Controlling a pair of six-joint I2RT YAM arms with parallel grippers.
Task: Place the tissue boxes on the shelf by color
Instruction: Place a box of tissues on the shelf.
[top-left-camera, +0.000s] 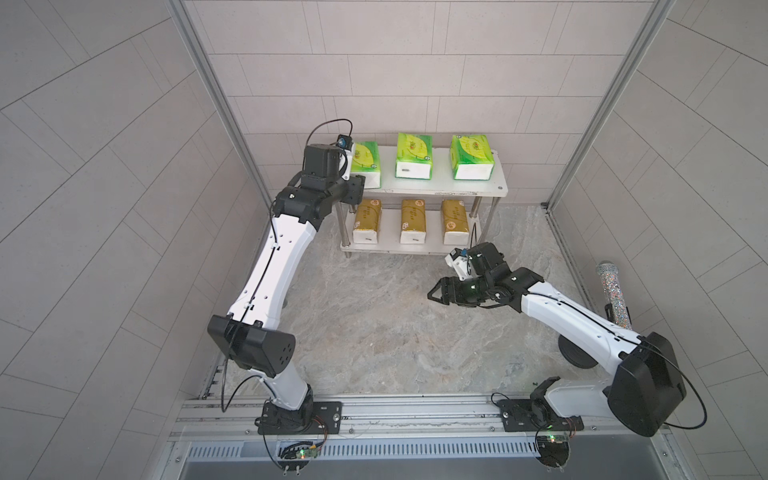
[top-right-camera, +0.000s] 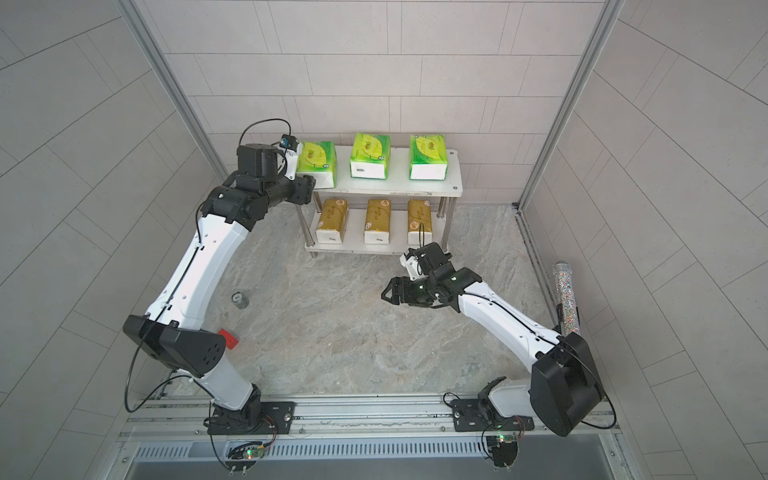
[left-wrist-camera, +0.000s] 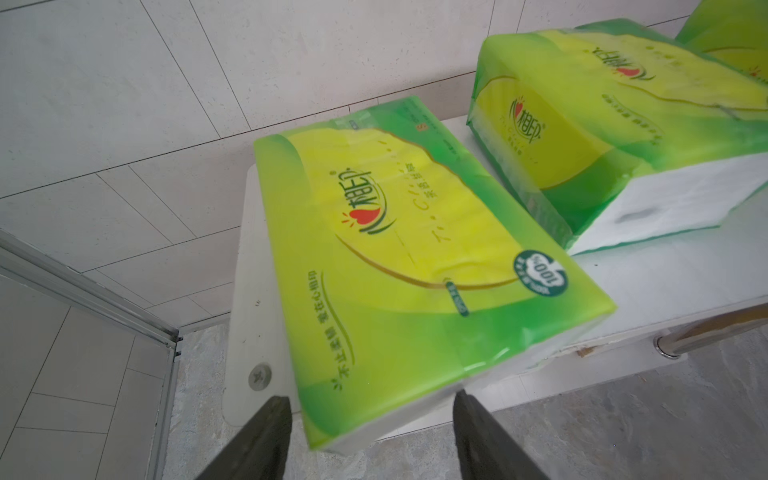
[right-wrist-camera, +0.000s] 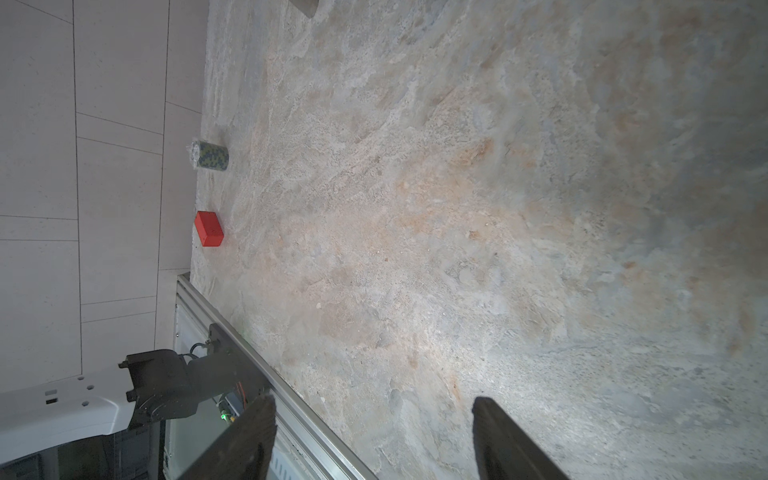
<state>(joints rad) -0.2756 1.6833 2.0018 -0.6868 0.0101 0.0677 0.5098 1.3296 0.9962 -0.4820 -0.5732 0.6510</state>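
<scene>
The left jaws sit at the near end of a green pack (left-wrist-camera: 399, 257), with one dark finger (left-wrist-camera: 266, 440) on each side of that end. The wrist view is blurred there, so I cannot tell whether they press on the pack or only flank it. This pack lies flat at the 9 o'clock end of the upper board (top-left-camera: 440, 187) of the shelf (top-right-camera: 455, 189). It is skewed, and its near white end hangs over the board's front edge.

Toward 3 o'clock on the same board stand a middle green pack (top-left-camera: 413, 160) and an end green pack (top-left-camera: 473, 158), each apart from its neighbour. On the lower board (top-left-camera: 390, 245) a gold-brown pack (top-left-camera: 368, 220) lies at 9 o'clock. A second gold-brown pack (top-left-camera: 412, 220) lies in the middle and a third gold-brown pack (top-left-camera: 455, 220) at 3 o'clock. There are gaps between them, and their white ends face 6 o'clock. The shelf stands at 12 o'clock on the worktop (top-left-camera: 374, 332), against the back wall.

The right jaws are wide apart with nothing between them. They hang over bare worktop toward 6 o'clock from the shelf's 3 o'clock end, pointing to 9 o'clock.

A glittery cylinder (top-left-camera: 615, 295) stands at the 3 o'clock edge of the worktop. A red block (top-right-camera: 228, 337) and a small patterned can (top-right-camera: 240, 300) sit near the 9 o'clock edge.
</scene>
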